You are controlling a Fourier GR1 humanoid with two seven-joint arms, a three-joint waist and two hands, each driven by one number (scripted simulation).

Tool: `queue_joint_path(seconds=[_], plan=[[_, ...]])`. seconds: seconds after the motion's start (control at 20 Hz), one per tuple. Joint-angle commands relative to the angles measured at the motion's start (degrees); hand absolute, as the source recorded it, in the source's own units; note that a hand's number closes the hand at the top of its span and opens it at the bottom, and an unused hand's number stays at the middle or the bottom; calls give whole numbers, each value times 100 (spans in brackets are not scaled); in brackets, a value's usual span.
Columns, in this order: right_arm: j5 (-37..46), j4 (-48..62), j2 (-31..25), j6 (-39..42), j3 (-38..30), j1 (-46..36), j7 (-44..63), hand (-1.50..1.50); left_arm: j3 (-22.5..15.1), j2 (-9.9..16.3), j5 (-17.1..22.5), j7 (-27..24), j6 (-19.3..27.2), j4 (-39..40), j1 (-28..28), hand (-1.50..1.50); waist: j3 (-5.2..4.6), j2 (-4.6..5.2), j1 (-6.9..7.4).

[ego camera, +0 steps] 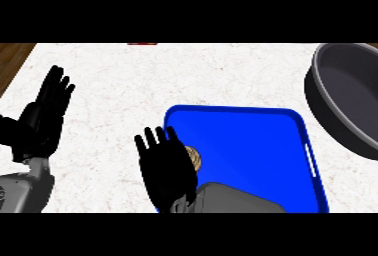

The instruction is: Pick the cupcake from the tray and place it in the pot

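The right robot hand (166,162), fingers straight, hovers over the blue tray (251,150), cupcake (193,157) just beside its palm; the left robot hand (44,117) rests open.

The cupcake (193,159) is mostly hidden behind the right hand (168,167); the pot (347,95) is cut off far to that hand's right.

My left hand (44,117) is matte black all over, slim fingers and thumb on a blocky black palm, joined at the wrist to a smooth light-grey forearm with a small dark round marking at its seven o'clock edge. My right hand (168,167) is the same black, on a rounded grey forearm.
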Motion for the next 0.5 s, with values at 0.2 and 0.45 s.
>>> queue_joint_path(seconds=[0.2,0.45], plan=[[480,429,67,-68,364,159,596,-150,55,-130,-202,131,59,122,-127,0,2,3,-21],[944,539,67,-12,159,565,40,-150,363,-40,-28,101,-323,98,-57,0,3,3,-39]])
